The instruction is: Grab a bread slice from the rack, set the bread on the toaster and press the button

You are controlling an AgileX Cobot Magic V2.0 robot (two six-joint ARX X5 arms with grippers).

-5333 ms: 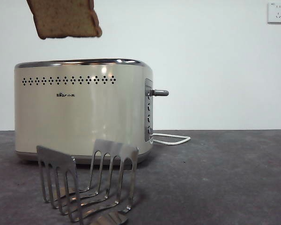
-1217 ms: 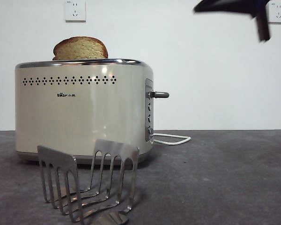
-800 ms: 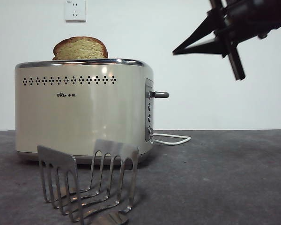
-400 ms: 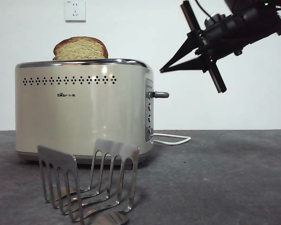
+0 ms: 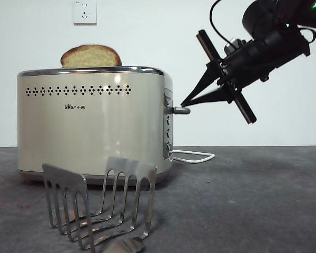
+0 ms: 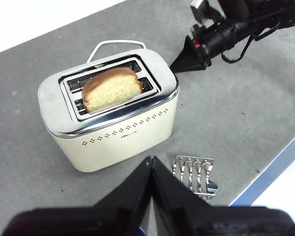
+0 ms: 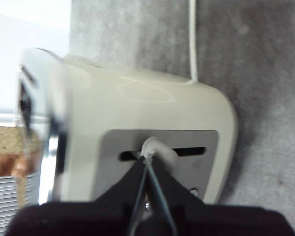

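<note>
The slice of bread (image 5: 90, 55) stands upright in a slot of the toaster (image 5: 92, 121), its rounded brown top poking above the chrome rim; from above, in the left wrist view, the slice of bread (image 6: 111, 88) sits in the slot nearer that camera, leaning a little along the opening. The toaster rests on the grey table (image 5: 253, 195) with its white cord (image 5: 192, 156) looping out behind the end panel. The right gripper (image 5: 185, 103) reaches in from the upper right, tilted downward, with its two black jaws pressed together into a single point, and that tip sits right at the button (image 5: 180, 110), the short grey lever knob jutting from the end panel. In the right wrist view the closed tips of the right gripper (image 7: 147, 160) meet the round end of the button (image 7: 152, 147), which lies over a dark slot in the grey panel, and they appear to be touching it. The left gripper (image 6: 151, 164) hangs high above the table, jaws together and holding nothing, looking down over the toaster. The rack (image 5: 100, 203) stands in front of the toaster, closer to me, its shiny pronged dividers bare.
</note>
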